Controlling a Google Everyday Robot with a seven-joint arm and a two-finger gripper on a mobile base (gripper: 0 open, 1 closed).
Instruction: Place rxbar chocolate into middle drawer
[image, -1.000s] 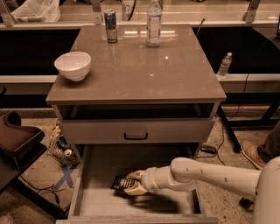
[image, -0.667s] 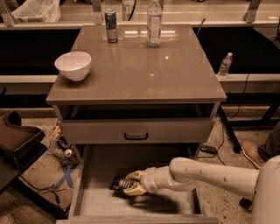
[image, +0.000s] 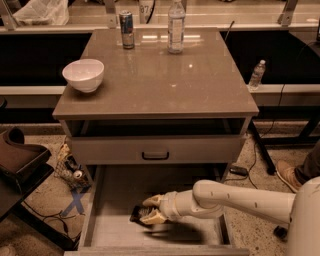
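Observation:
The rxbar chocolate (image: 138, 214), a flat dark bar with pale lettering, lies on the pale floor of the pulled-out middle drawer (image: 112, 200), left of centre and near the front. My gripper (image: 151, 209) reaches into the drawer from the right and sits low over the floor. Its fingers (image: 152, 201) stand apart on either side of the bar's right end. The bar rests on the drawer floor.
A closed drawer front with a dark handle (image: 155, 155) sits above the open drawer. The cabinet top holds a white bowl (image: 83, 75), a drink can (image: 126, 29) and a water bottle (image: 176, 26). Clutter and cables lie on the floor to the left (image: 70, 172).
The gripper has stayed at the same spot in the drawer. Its fingers stand much wider around the bar than before.

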